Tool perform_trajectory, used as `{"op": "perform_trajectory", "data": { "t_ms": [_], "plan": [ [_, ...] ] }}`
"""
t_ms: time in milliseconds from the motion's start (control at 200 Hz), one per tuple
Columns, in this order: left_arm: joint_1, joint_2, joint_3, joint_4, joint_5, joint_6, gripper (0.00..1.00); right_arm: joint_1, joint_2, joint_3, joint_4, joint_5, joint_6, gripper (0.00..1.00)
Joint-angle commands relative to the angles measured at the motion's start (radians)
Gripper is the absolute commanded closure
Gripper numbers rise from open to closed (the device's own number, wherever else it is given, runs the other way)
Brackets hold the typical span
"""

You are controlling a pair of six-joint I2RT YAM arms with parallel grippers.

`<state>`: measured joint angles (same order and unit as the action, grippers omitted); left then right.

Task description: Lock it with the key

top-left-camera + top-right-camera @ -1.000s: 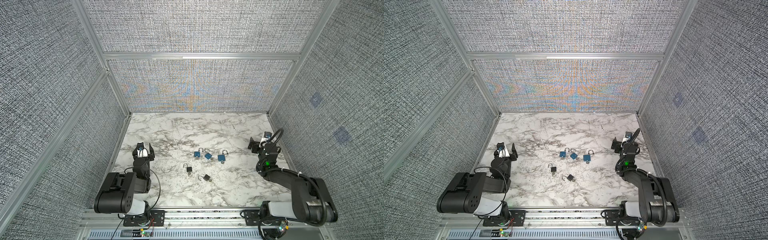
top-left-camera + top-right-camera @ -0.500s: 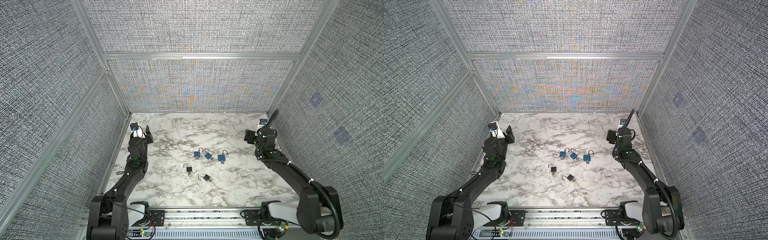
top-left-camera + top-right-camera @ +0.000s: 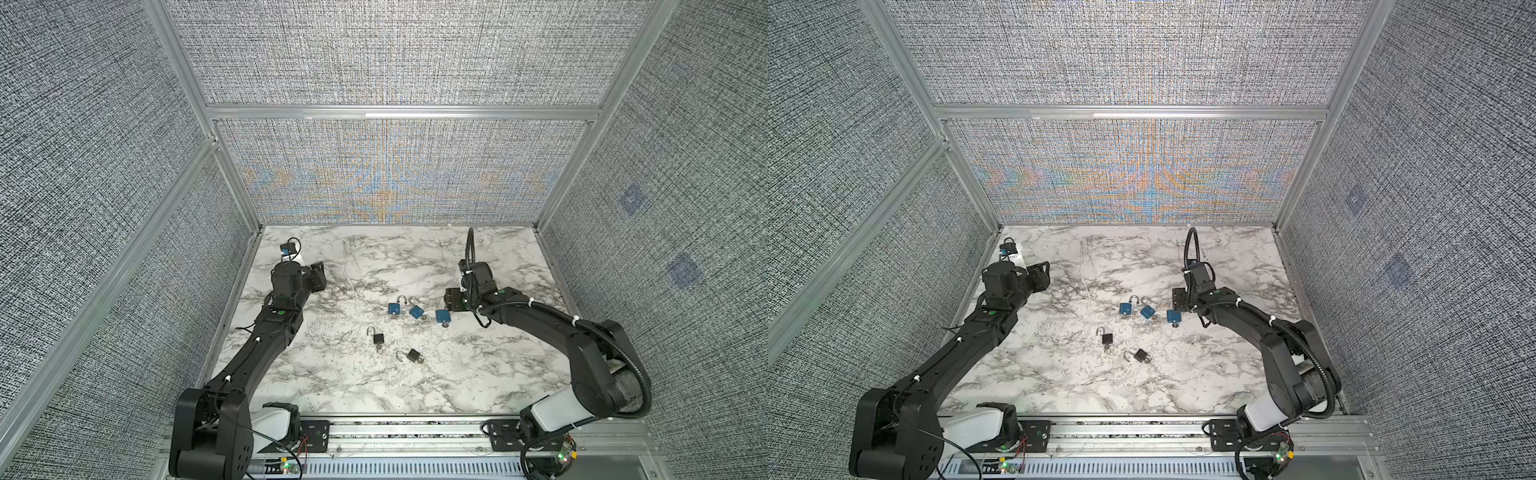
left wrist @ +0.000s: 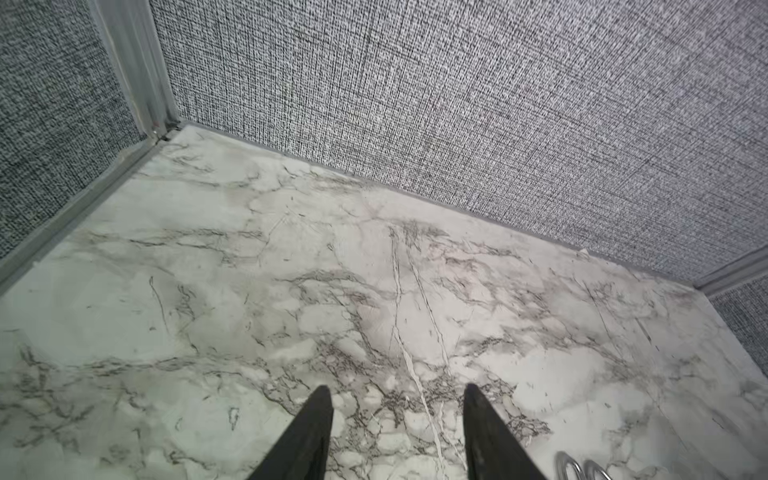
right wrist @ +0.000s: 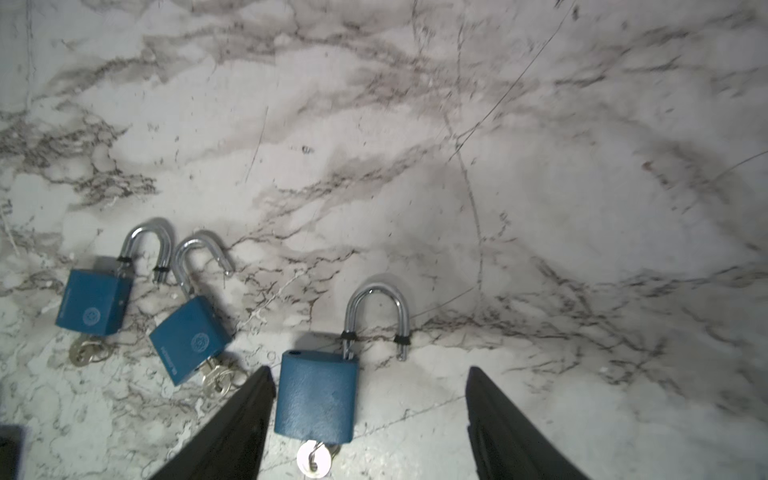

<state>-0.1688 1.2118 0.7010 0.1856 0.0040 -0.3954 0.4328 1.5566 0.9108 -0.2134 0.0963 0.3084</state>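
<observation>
Hovering over the marble table [image 3: 332, 386], the right gripper [image 5: 369, 370] has its jaws apart around the nearest blue padlock [image 5: 316, 397] and grips nothing. That lock lies flat with its shackle open and its key [image 5: 313, 459] in the keyhole. One finger [image 5: 249, 407] seems just beside the body, though contact is hard to judge. A second blue padlock [image 5: 189, 334] and a third blue padlock [image 5: 93, 301] lie alongside, and two black padlocks [image 3: 377, 338] lie nearer the base. The left gripper [image 4: 395, 387], jaws also parted and empty, hangs above bare marble.
</observation>
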Motion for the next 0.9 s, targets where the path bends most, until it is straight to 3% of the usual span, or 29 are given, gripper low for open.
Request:
{"op": "perform_trajectory", "data": {
  "t_ms": [0,170,555,895],
  "plan": [
    [-0.014,0.012,-0.008,-0.011,0.014,-0.022,0.48,0.033,0.028,0.006,-0.041,-0.026,0.056,0.30],
    [-0.029,0.040,-0.001,0.006,0.031,-0.022,0.49,0.060,0.066,0.008,-0.044,-0.033,0.087,0.37],
    [-0.034,0.065,-0.004,0.010,0.018,-0.013,0.49,0.099,0.164,0.079,-0.076,-0.003,0.098,0.39],
    [-0.035,0.091,0.001,0.013,0.011,-0.007,0.49,0.107,0.203,0.094,-0.122,0.035,0.104,0.48]
  ]
}}
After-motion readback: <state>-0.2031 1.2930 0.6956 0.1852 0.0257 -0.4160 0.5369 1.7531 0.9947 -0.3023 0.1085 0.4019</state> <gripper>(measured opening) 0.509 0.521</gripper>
